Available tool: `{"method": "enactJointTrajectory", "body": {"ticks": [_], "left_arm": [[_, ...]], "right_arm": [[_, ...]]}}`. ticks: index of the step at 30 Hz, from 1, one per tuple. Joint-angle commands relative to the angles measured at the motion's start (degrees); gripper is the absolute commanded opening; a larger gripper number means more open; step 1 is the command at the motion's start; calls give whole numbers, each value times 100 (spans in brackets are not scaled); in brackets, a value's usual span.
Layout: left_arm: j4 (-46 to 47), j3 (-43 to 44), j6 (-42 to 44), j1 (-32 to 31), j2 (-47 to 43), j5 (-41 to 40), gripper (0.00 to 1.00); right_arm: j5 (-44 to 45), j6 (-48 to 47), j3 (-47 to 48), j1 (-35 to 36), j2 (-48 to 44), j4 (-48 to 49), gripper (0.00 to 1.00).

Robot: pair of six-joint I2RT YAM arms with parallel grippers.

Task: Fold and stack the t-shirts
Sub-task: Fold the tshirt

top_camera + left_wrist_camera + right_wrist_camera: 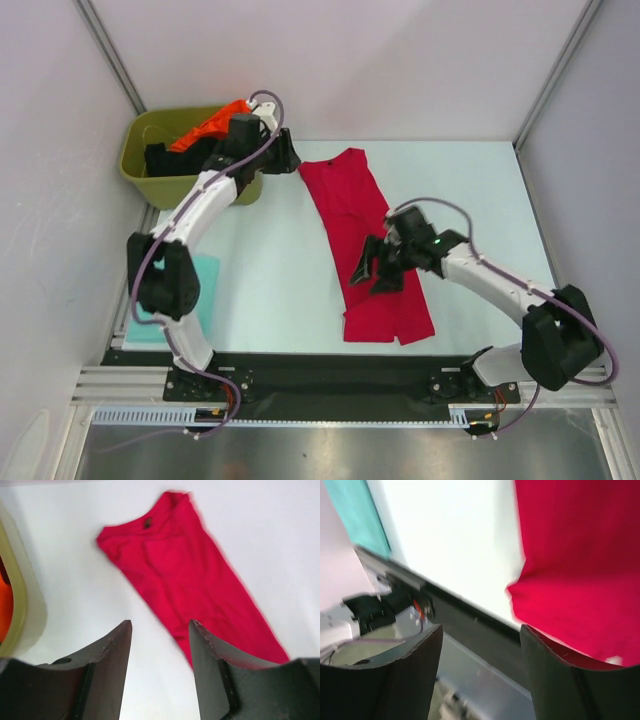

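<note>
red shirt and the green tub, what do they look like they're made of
Red t-shirt: soft matte cloth, probably a cotton knit; it lies limp and flat with faint creases, no shine. Green tub: probably rigid moulded plastic, smooth; its thick rounded rim holds shape.

Four t-shirts — one red (365, 235), one teal (206, 290), one orange (205, 128), one black (160, 158) — plus one olive tub (134, 170)

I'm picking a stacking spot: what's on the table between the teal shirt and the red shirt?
Nothing. In the top view, the table between the teal shirt and the red shirt is bare.
</note>
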Motion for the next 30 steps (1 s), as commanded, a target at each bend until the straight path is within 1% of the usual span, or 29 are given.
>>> {"method": "enactJointTrajectory", "body": {"ticks": [1, 2, 3, 5, 6, 7, 8, 10, 11, 12, 13, 14, 15, 16, 18, 19, 20, 21, 22, 23, 25, 28, 29, 30], "left_arm": [[-130, -769, -156, -209, -898, 426, 55], [-34, -955, -219, -262, -1074, 409, 54], [46, -1114, -306, -306, -1145, 200, 53], [336, -1456, -491, -507, -1251, -3, 49], [432, -1528, -535, -578, -1277, -100, 48], [625, -1615, -579, -701, -1260, -293, 48], [705, -1616, -588, -737, -1225, -373, 48], [785, -1564, -632, -790, -1015, -688, 48], [776, -1433, -684, -790, -910, -742, 48], [759, -1345, -737, -781, -769, -847, 47], [637, -1100, -825, -764, -498, -927, 47], [601, -1002, -860, -755, -321, -988, 47], [600, -897, -913, -728, -172, -989, 48], [635, -739, -948, -693, 126, -989, 48], [749, -606, -1071, -623, 391, -1095, 50], [784, -527, -1124, -536, 566, -1086, 50], [741, -257, -1177, -500, 899, -1086, 50], [680, -89, -1247, -456, 1111, -1094, 50], [505, 113, -1256, -430, 1287, -1112, 50], [408, 498, -1256, -377, 1628, -1147, 50], [267, 965, -1239, -307, 1903, -1200, 50], [283, 1231, -1405, -236, 2351, -1147, 50], [301, 1353, -1475, -166, 2439, -1104, 49], [328, 1424, -1607, -140, 2614, -1060, 49]], "right_arm": [[10, -1695, 489, -922, -203, -307, 70], [255, -2036, 777, -1351, -115, -159, 72], [301, -2144, 885, -1581, 16, 43, 73], [293, -2259, 1270, -1942, 560, 700, 73], [214, -2434, 1499, -2257, 806, 904, 73], [178, -2531, 1771, -2373, 1426, 984, 73], [204, -2610, 2443, -2488, 1754, 1020, 73], [135, -2725, 3054, -2751, 2457, 1090, 73], [21, -2708, 3379, -2822, 3061, 1230, 73], [-76, -2656, 3921, -2892, 3406, 1283, 73], [-242, -2568, 4240, -2989, 3697, 1327, 73], [-296, -2515, 4513, -3016, 4248, 1397, 73], [-375, -2497, 4777, -3034, 4497, 1407, 72], [-393, -2506, 5354, -3051, 4726, 1398, 72], [-437, -2488, 5901, -3042, 5401, 1381, 71], [-489, -2462, 6392, -3042, 5649, 1354, 71], [-490, -2418, 6692, -3051, 5834, 1258, 69], [-481, -2418, 6930, -3051, 6210, 1197, 68], [-516, -2435, 7133, -3051, 6362, 1144, 67], [-534, -2435, 7492, -3034, 6485, 1082, 65], [-569, -2365, 7731, -3025, 6784, 1108, 63], [-578, -2146, 7934, -2999, 7039, 1196, 57], [-604, -2102, 7952, -2981, 7083, 1274, 52], [-639, -2023, 8004, -2964, 7145, 1301, 49]]}}
